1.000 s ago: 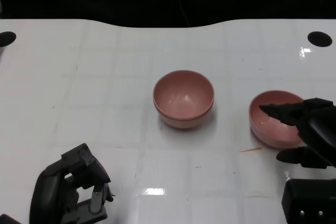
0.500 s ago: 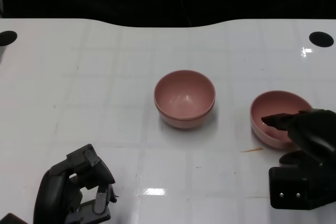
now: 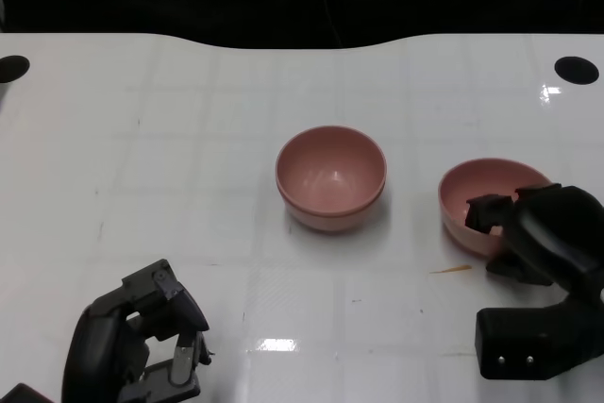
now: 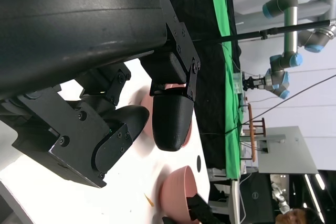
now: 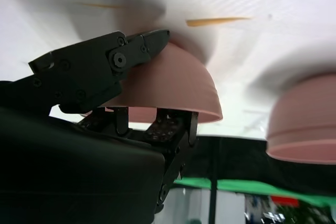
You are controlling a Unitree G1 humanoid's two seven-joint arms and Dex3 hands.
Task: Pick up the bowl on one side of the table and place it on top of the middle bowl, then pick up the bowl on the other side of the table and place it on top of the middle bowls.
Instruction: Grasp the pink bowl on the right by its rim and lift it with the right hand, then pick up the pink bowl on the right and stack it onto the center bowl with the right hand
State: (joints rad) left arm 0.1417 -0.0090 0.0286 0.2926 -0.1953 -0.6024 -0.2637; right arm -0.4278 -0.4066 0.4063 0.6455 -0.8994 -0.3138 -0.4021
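white glossy table under a black backdrop, stacked pink middle bowls at centre, side bowl at right pinched by right robot hand, left robot hand curled empty lower left.

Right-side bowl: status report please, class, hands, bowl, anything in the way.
Right hand grips the side bowl at its rim, bowl tilted. Left hand empty, fingers curled. Middle stack unobstructed; nothing between.
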